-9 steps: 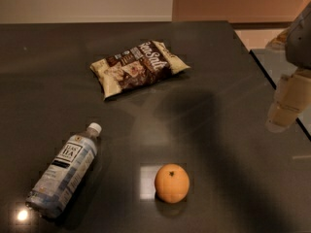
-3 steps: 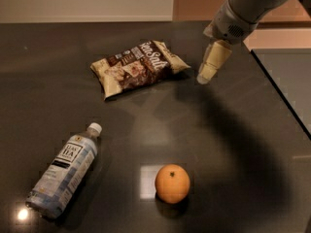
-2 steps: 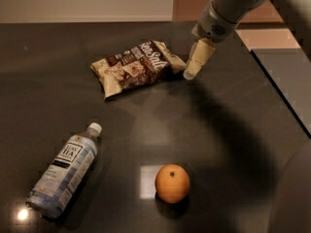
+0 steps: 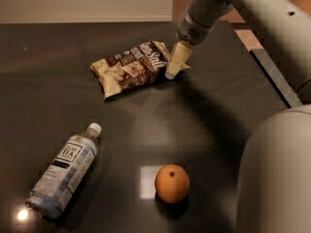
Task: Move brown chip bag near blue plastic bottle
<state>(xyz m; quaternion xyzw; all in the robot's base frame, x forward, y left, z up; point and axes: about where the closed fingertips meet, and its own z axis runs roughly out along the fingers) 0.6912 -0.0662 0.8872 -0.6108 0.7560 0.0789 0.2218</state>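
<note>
The brown chip bag [image 4: 133, 68] lies flat on the dark table [image 4: 223, 110] in the far middle of the view, printed face up; its long axis runs on a slant, from the near-left end to the far-right end, and the white script lettering runs across that slant. What is inside the bag does not show.

The pincer [image 4: 170, 74] hangs from the grey arm [image 4: 252, 8] that comes in from the upper right; it points steeply down and a little leftward, with its cream tip at the bag's far-right end, touching it or just above it; I cannot tell which. Whether the pincer is released or clenched cannot be told from this side.

The blue plastic bottle [image 4: 65, 171] lies on its side at the near left, well apart from the bag; its white cap [image 4: 95, 128] is on and points away and to the right, towards the bag, with the base nearest the camera; the "TEA" panel faces up; whether it holds any liquid I cannot say.

An orange fruit [image 4: 172, 183] sits on the table in the near middle, to the right of the bottle and apart from it; a pale rounded part of the robot [image 4: 277, 178] fills the near-right corner.
</note>
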